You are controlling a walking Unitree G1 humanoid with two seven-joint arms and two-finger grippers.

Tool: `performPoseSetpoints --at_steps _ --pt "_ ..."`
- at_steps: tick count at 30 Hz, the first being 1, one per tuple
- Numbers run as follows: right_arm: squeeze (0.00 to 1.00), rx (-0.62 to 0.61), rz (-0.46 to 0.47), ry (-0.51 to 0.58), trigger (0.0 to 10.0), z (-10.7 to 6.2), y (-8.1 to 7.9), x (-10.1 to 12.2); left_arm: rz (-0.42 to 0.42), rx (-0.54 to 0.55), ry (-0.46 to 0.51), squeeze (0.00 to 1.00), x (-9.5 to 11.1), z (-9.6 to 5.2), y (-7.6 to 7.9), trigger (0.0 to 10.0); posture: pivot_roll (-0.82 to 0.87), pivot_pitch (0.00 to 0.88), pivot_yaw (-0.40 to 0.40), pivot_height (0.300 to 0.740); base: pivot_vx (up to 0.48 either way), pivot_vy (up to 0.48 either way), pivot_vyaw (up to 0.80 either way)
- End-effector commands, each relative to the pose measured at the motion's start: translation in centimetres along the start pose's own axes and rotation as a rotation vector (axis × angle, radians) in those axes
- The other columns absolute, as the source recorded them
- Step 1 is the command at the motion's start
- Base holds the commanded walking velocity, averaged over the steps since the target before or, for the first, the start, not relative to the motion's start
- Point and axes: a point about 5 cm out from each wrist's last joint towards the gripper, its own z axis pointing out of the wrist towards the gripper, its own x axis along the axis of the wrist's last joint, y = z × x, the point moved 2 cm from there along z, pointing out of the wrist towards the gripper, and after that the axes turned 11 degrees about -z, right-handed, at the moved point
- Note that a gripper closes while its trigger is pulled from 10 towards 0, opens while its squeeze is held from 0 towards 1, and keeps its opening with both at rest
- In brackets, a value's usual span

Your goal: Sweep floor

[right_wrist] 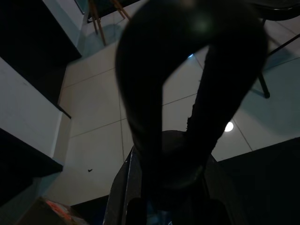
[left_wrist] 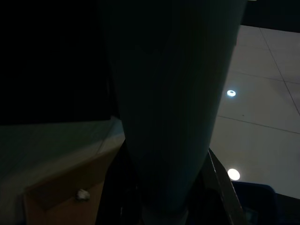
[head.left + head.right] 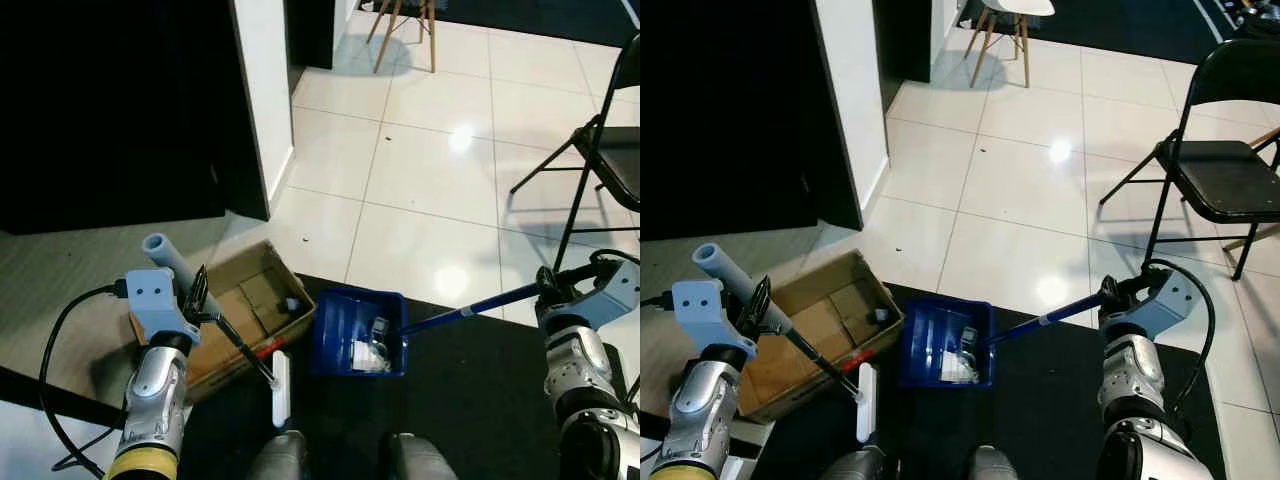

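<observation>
White tile floor (image 3: 420,170), black mat. My left claw (image 3: 200,300) clamps light stiff brush (image 3: 281,388) mid-handle; right claw (image 3: 1110,296) grips dustpan (image 3: 358,332) handle end.

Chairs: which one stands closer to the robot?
The black folding chair, on the robot's right, near the right pincer holding the blue dustpan's handle. The wooden-legged chair stands far off.
</observation>
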Motion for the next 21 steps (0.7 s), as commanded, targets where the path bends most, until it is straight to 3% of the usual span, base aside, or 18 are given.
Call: performPoseSetpoints --at_steps 1,4,15,21 --pt "0.00 -0.009 0.028 0.014 10.0 -0.1 0.5 0.2 0.050 -0.018 0.023 0.00 0.5 -0.1 0.1 10.0 0.00 0.079 0.001 0.740 0.000 -0.480 0.00" --pt "0.00 -0.015 0.027 0.017 10.0 -0.1 0.7 0.3 0.022 -0.007 0.029 0.00 0.5 -0.1 0.0 10.0 -0.01 0.079 0.001 0.740 0.000 -0.394 0.00" --pt "0.00 -0.044 0.024 0.046 10.0 0.2 1.7 1.4 0.010 0.041 0.035 0.00 0.6 0.4 -0.3 10.0 -0.01 0.069 0.003 0.740 0.000 0.000 0.00" --pt "0.00 -0.049 0.023 0.052 10.0 0.2 1.9 1.7 0.089 0.085 -0.035 0.00 -0.2 0.3 -1.6 10.0 -0.02 0.065 0.004 0.740 0.000 0.000 0.00"
